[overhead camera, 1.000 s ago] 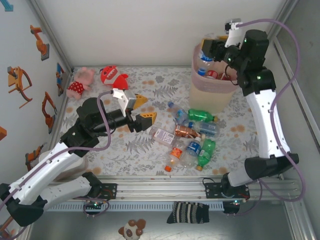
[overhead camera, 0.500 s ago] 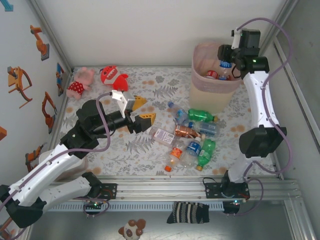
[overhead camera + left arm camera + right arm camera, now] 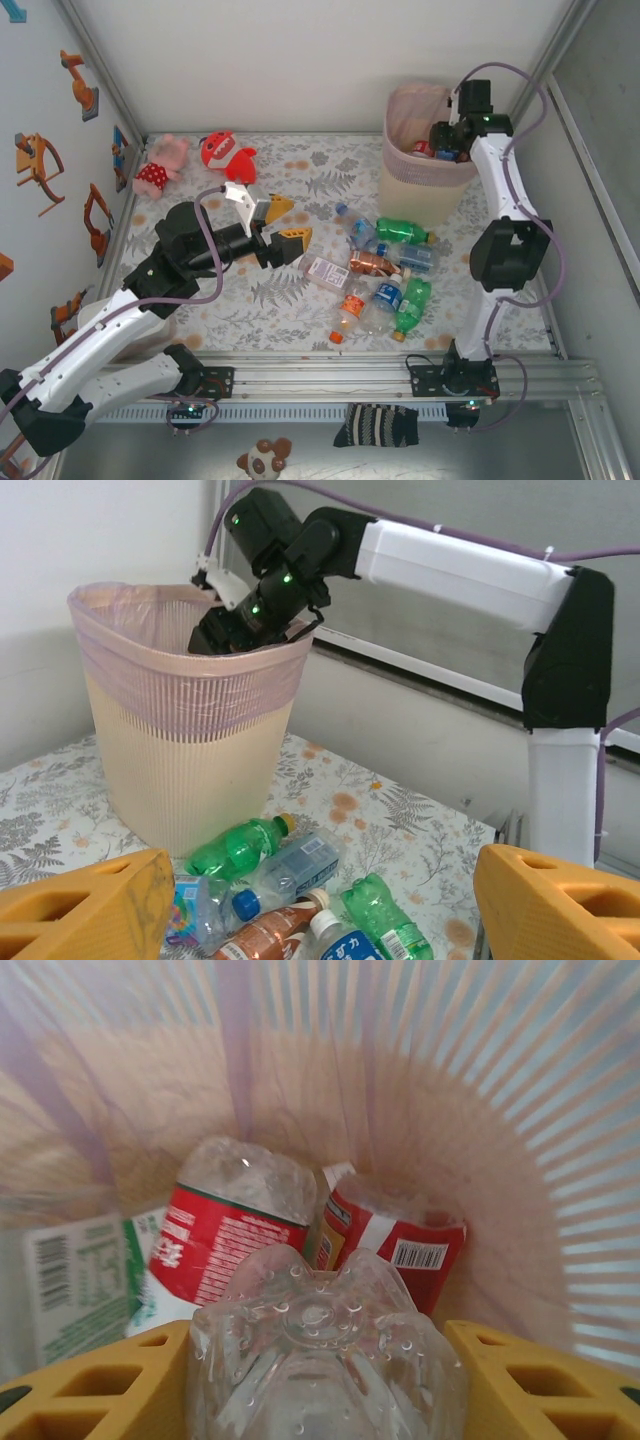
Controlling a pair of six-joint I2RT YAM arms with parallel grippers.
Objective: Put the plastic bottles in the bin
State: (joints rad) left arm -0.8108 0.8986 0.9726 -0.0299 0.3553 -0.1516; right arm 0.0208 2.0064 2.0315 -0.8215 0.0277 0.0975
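While the overhead view placed the bin (image 3: pixel 420 190) at the counter's (image 3: pixel 250 300) far right with the right end effector (image 3: pixel 445 140) inside, the wrist view showed it gripping a clear bottle (image 3: pixel 320 1350) above red-labelled bottles (image 3: pixel 225 1235). The left end effector (image 3: pixel 285 225) hung open beside loose bottles (image 3: pixel 380 265).

Floral-printed table top (image 3: pixel 300 165) before me: a loose heap of clear and green plastic drink bottles (image 3: pixel 372 262) lies right of centre. Just beyond it, at the far right, stands the tall pink-rimmed, cream-bodied round bin (image 3: pixel 415 195). A pink plush toy (image 3: pixel 160 165) and a red plush toy (image 3: pixel 225 152) lie side by side in the far left corner.
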